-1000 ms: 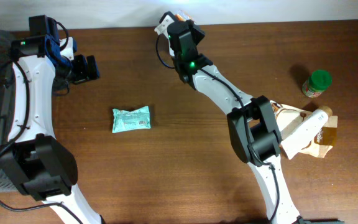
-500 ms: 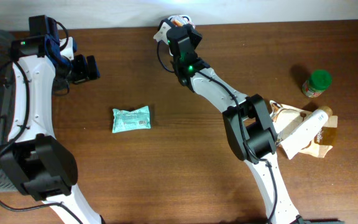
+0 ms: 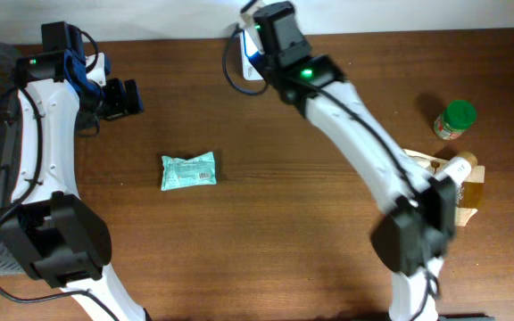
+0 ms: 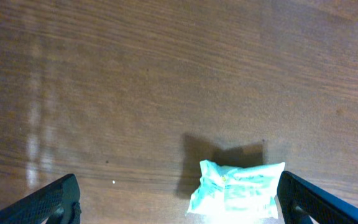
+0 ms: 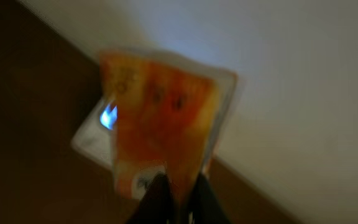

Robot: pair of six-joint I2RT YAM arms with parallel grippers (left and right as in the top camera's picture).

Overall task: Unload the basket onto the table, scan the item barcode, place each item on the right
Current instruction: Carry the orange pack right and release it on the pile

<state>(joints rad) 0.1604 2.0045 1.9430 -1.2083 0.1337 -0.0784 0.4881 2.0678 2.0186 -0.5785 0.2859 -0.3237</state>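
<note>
- The left gripper (image 3: 121, 98) is seen at the far left of the tabletop (image 3: 284, 223), jaws wide apart and nothing held. It is judged to have no part in the scan at this point.
- A teal packet (image 3: 188, 170) is seen lying flat on the wood, near the left arm and untouched. If it is also to be scanned, that is yet to be done.
- The right gripper (image 5: 174, 198) is pinched shut on the lower edge of the orange packet (image 5: 163, 106), which is held up at the far edge of the tabletop, top centre.
- A white device (image 5: 95, 134) with a blue light is made out just behind the packet. It is taken to be the scanner, so the item is judged picked up and presented.
- Whether the barcode faces the light cannot be told, as the wrist view is blurred. No read can be confirmed, and setting the packet down is left.
- A green-lidded jar (image 3: 454, 119) and a brown bag (image 3: 471, 192) are noted close together on the right.
</note>
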